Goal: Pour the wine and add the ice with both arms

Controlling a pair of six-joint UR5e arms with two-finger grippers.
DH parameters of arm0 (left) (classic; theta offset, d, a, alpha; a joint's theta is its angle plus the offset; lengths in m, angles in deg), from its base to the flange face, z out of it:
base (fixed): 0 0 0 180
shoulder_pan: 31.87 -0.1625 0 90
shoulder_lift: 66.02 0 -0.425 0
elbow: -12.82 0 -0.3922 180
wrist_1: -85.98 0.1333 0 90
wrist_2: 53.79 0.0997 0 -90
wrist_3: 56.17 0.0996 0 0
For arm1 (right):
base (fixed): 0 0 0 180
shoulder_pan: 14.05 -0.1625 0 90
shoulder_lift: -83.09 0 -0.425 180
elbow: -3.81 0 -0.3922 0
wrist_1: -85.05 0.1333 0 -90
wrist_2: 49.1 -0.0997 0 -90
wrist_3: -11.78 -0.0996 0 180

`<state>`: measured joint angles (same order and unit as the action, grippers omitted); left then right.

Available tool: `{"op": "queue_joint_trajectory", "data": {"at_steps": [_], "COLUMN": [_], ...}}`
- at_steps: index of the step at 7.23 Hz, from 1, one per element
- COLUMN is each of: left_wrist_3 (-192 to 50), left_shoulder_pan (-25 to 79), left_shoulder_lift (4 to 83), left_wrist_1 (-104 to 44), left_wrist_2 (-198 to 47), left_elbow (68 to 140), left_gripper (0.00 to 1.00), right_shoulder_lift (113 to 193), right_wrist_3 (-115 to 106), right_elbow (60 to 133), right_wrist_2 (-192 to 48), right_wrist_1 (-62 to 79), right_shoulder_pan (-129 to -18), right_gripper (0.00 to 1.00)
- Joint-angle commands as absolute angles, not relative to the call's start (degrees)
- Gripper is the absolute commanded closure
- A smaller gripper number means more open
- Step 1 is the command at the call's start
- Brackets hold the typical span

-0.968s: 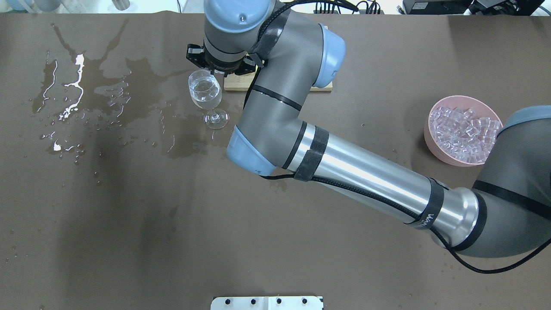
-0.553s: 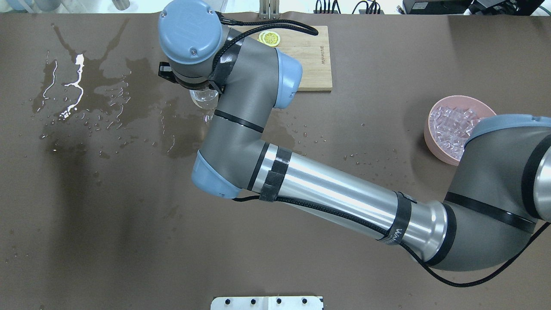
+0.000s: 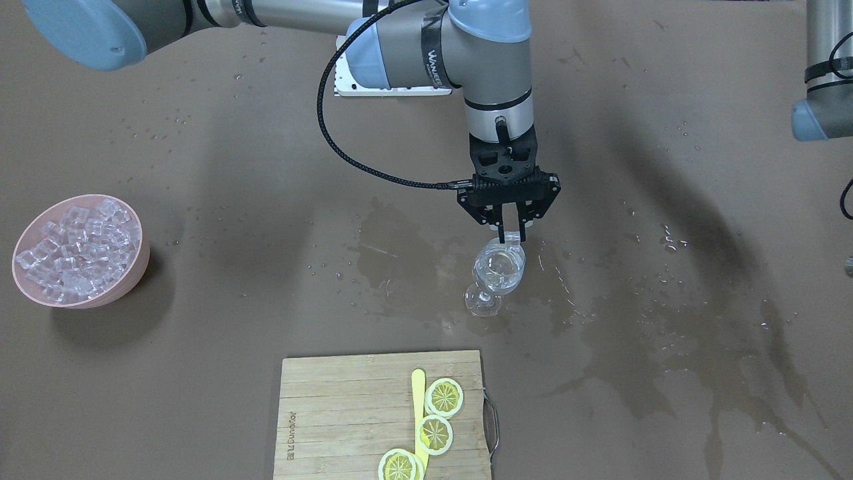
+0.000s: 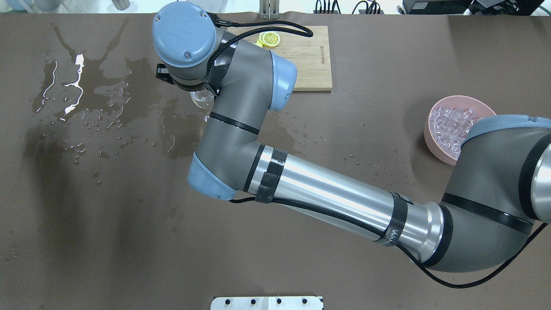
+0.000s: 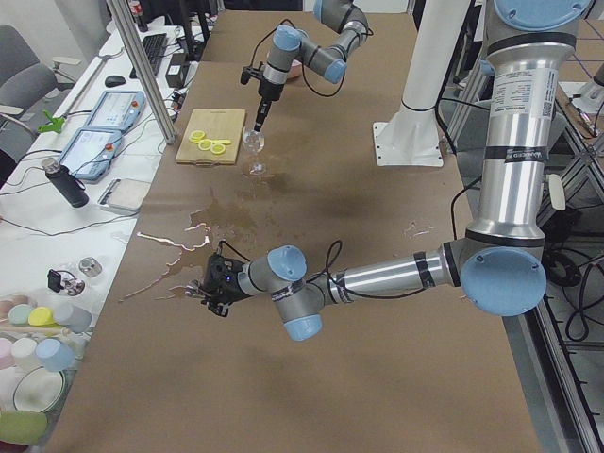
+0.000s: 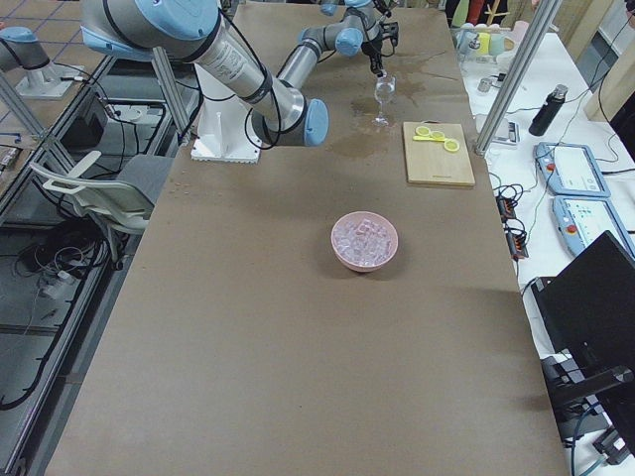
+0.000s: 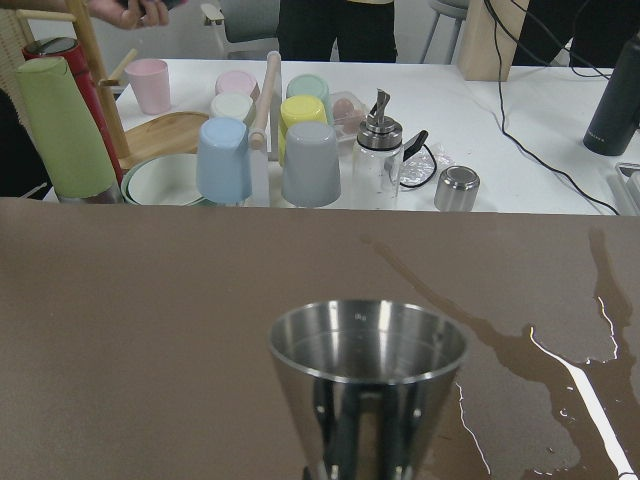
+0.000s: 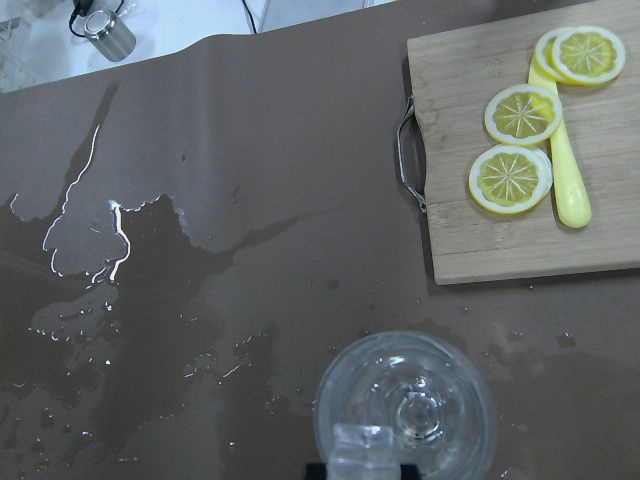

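Ice cube [image 8: 362, 445] sits pinched in the narrow right end effector [image 3: 510, 231], just above the wine glass [image 3: 498, 275]. Left end effector [image 5: 215, 281] grips a steel cup [image 7: 368, 385].

The matte brown desk top [image 4: 129, 241] carries darker brown wet stains [image 3: 666, 320] with white glints. The tubular grey right arm [image 4: 241, 129] has light-blue joint caps and black bands. Its two-finger right gripper [image 3: 510, 237] is black, and the small ice cube [image 8: 358, 447] in it is clear with whitish edges. The stemmed wine glass [image 3: 498, 273] is colourless. The round salmon-pink bowl [image 3: 142, 250] holds transparent, frosty-edged ice cubes [image 3: 73, 250]. The pale, wood-grained bamboo cutting board [image 3: 333, 413] bears white-rimmed, spoke-patterned yellow lemon slices [image 3: 444, 397] and a slim yellow plastic utensil [image 3: 418, 400].
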<state>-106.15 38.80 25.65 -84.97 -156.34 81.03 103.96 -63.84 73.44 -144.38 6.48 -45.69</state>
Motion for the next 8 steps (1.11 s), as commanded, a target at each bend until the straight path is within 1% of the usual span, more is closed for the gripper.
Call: {"op": "queue_joint_trajectory", "data": {"at_steps": [1, 3, 4, 5, 8], "left_wrist_3": [-106.53, -106.62, -106.7, -107.23, -108.37], "left_shoulder_pan": [35.82, 32.91, 29.86, 28.52, 26.67], "left_shoulder_lift": [26.0, 25.56, 25.47, 25.47, 25.99], "left_wrist_1": [-86.1, -87.87, -89.78, -90.5, -90.68], "left_wrist_2": [-151.48, -144.7, -139.89, -139.14, -138.96], "left_elbow": [79.44, 79.62, 79.18, 78.83, 76.63], "left_gripper": [0.83, 0.83, 0.83, 0.83, 0.83], "right_shoulder_lift": [104.1, 104.27, 104.27, 104.19, 103.83], "right_wrist_3": [-62.76, -62.58, -62.75, -62.49, -62.14], "right_elbow": [73.42, 71.42, 70.53, 70.52, 70.96], "right_wrist_2": [-144.37, -144.29, -144.37, -144.37, -145.95], "right_wrist_1": [6.48, 8.92, 10.16, 10.17, 10.17], "right_shoulder_pan": [-46.74, -47.28, -47.19, -47.36, -49.11], "right_gripper": [1.0, 1.0, 1.0, 0.01, 0.0]}}
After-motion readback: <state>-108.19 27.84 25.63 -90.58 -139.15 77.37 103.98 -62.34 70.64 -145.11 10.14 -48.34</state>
